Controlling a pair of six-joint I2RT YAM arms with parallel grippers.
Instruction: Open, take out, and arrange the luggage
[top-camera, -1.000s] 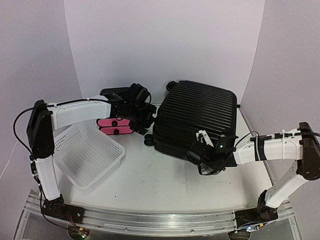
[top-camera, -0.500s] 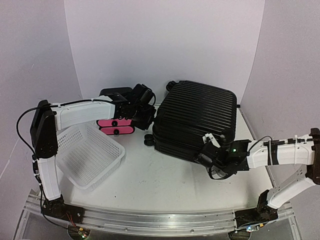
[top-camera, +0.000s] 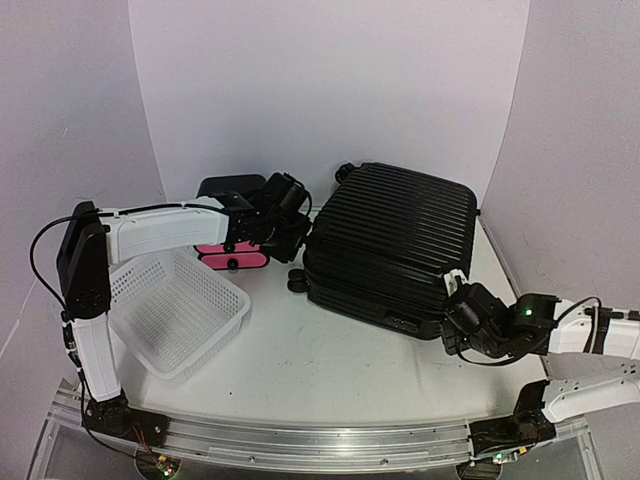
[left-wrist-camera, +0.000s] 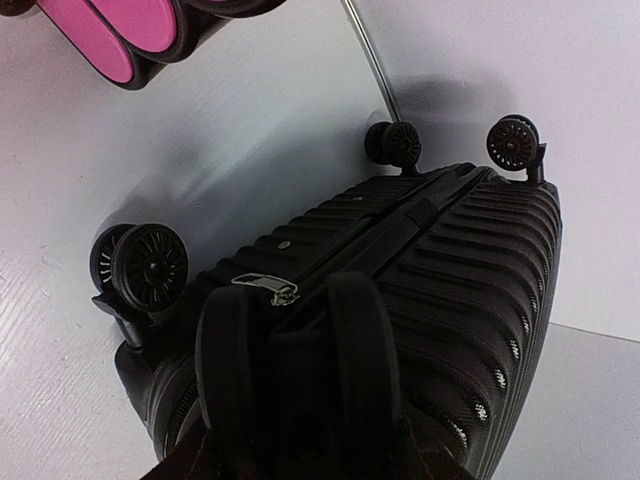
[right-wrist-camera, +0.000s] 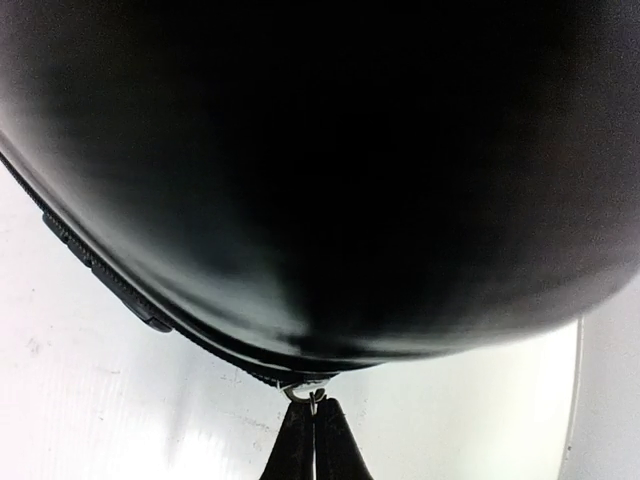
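The luggage (top-camera: 390, 235) is a big black ribbed suitcase lying flat at the middle right of the table. My left gripper (top-camera: 298, 232) is at its left edge. In the left wrist view the two fingers (left-wrist-camera: 365, 340) clamp one of the suitcase's wheels, just behind a silver zipper pull (left-wrist-camera: 265, 287). My right gripper (top-camera: 455, 305) is low at the suitcase's near right corner. In the right wrist view this gripper (right-wrist-camera: 313, 412) is shut on a small metal zipper pull (right-wrist-camera: 303, 392) under the curved shell (right-wrist-camera: 320, 150).
A white mesh basket (top-camera: 175, 310) stands tilted at the near left. A small black box with pink drawers (top-camera: 230, 250) lies behind it, beside the left arm; its drawers (left-wrist-camera: 100, 30) show top left. Suitcase wheels (left-wrist-camera: 150, 265) stick out on the left side.
My right gripper has travelled rightward along the suitcase's front edge to the near right corner, still shut on the zipper pull. My left gripper stayed at the suitcase's left edge and closed on a wheel.
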